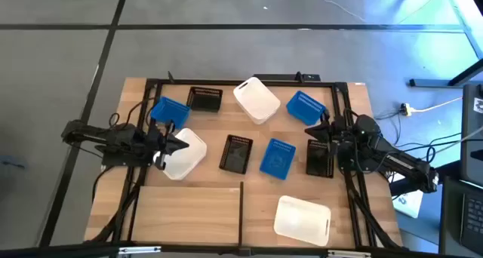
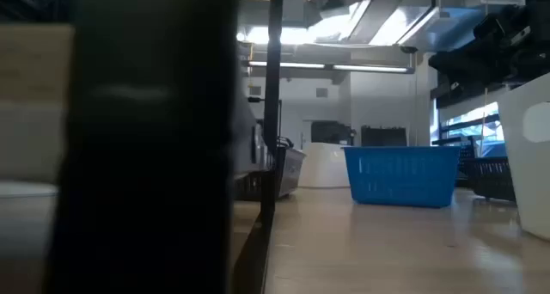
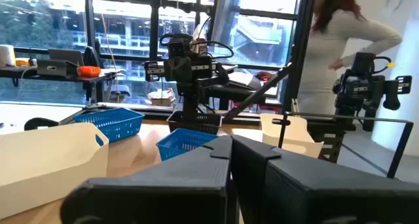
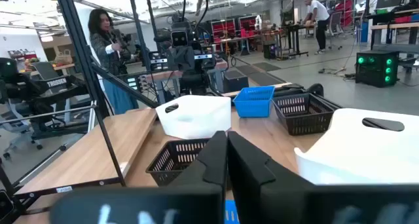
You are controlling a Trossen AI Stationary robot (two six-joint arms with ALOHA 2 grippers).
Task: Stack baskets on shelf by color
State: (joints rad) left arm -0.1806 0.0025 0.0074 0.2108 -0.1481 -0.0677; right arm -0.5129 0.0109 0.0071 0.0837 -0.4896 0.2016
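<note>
The shelf (image 1: 189, 205) is a pale wood board framed by thin black rails, and nine baskets lie scattered on the table, none stacked. Along the far edge, from left to right in the high view, sit a blue basket (image 1: 169, 111), a black basket (image 1: 204, 99), a white basket (image 1: 256, 99) set at an angle, and a second blue basket (image 1: 306, 107). In the middle row a second white basket (image 1: 186, 155) lies on the left, then a second black basket (image 1: 237, 153), a third blue basket (image 1: 278, 157), and a third black basket (image 1: 320, 158) on the right. A third white basket (image 1: 303, 217) lies alone near the front right. The left gripper (image 1: 179, 144) hangs over the left side, just above the near-left white basket and beside the far-left blue one, its fingers pressed together and holding nothing. The right gripper (image 1: 315, 129) is over the right side, between the far-right blue basket and the black one below it, its fingers also closed on nothing. In both wrist views a person stands beyond the table.
</note>
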